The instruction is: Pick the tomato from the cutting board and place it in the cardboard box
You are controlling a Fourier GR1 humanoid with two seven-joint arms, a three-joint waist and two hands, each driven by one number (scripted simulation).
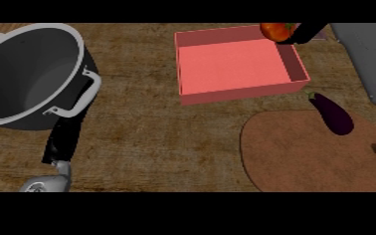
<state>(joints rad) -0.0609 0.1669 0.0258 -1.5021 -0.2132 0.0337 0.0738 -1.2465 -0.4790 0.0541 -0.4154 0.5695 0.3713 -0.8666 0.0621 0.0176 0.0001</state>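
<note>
The red tomato (274, 30) hangs at the top right, over the far right corner of the pink cardboard box (192, 97). My right hand (307, 32) is curled on it from the right, and only a small part of the hand shows. The round brown cutting board (301, 159) lies at the lower right, below the box. My left hand (63, 140) stands at the lower left with straight fingers, beside the pot, holding nothing.
A large grey pot (37, 74) with a side handle (82, 95) fills the left. A dark purple eggplant (332, 113) lies on the board's upper right edge. My grey right forearm shows at the right.
</note>
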